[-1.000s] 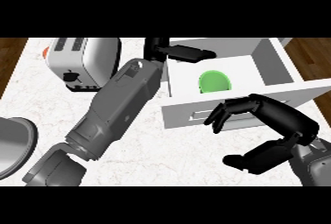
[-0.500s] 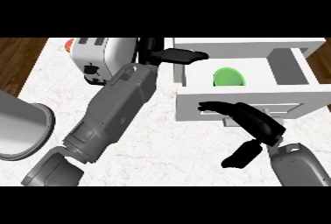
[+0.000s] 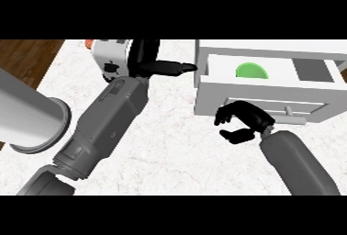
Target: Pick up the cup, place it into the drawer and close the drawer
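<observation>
Inside open drawer (image 3: pixel 271 89) green cup (image 3: pixel 251 71), right hand (image 3: pixel 240 121) at front edge

Counter top (image 3: pixel 169 151): white stone, faint grey-pink veining, fills most of the view. Dark brown wood floor (image 3: pixel 27 59) shows at far left beyond the counter's edge. White toaster (image 3: pixel 108 59) with an orange part stands at the far edge, left of centre. Large grey metal cylinder (image 3: pixel 30 119) with a flared rim lies at left. Lighting even, shadows soft.
</observation>
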`<state>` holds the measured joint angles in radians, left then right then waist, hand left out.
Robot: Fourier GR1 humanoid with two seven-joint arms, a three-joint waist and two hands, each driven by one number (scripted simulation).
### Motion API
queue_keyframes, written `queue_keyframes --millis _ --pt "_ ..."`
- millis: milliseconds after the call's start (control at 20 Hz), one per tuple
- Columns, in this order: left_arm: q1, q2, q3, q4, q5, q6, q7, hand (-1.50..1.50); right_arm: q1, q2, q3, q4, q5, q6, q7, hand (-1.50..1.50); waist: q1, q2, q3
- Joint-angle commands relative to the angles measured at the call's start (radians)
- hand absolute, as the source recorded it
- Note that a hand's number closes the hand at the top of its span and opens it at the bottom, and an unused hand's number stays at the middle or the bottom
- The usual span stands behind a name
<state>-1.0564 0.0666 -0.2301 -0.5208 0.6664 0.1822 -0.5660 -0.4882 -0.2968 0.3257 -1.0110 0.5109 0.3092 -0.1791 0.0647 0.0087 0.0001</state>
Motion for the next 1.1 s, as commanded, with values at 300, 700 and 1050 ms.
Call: queue_keyframes --millis 300,700,1050 --pt "0.151 0.056 -0.016 -0.139 0.010 -0.064 0.035 -1.50 -0.286 -0.038 -0.213 0.403 -0.051 -0.111 -0.217 1.50 0.069 0.011 0.005" --pt "0.181 0.116 -0.019 -0.198 0.019 -0.131 0.077 -1.50 -0.451 -0.112 -0.318 0.527 -0.090 -0.135 -0.173 1.50 0.111 0.027 0.005" --pt "0.196 0.145 -0.020 -0.216 0.018 -0.162 0.081 -1.50 -0.468 -0.150 -0.348 0.504 -0.134 -0.086 -0.169 1.50 0.131 0.038 0.004"
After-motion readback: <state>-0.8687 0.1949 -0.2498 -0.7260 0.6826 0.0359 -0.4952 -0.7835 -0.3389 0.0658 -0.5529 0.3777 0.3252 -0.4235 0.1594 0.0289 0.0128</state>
